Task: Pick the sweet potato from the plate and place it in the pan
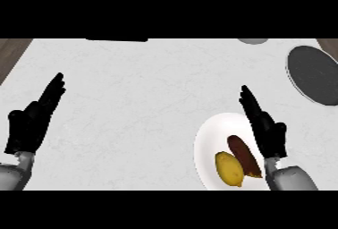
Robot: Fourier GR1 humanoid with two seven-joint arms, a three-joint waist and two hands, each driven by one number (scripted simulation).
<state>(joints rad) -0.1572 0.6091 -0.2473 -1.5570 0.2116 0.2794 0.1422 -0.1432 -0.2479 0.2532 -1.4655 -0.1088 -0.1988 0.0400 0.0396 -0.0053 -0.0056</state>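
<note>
At the left of the frame the left hand (31, 123) rests with straight fingers pressed together, holding nothing. At the lower right, a white plate (210, 134) carries a yellow lemon (229, 168) and, beside it, the brown sweet potato (243, 155). The right hand (264, 125) is over the plate's right side, fingers straight and together. The dark pan (315, 74) is at the upper right.

Bright even light, pale counter (145, 89), faint shadows, no glare

White counter (145, 89) with plate (214, 129), pan (315, 74)
</note>
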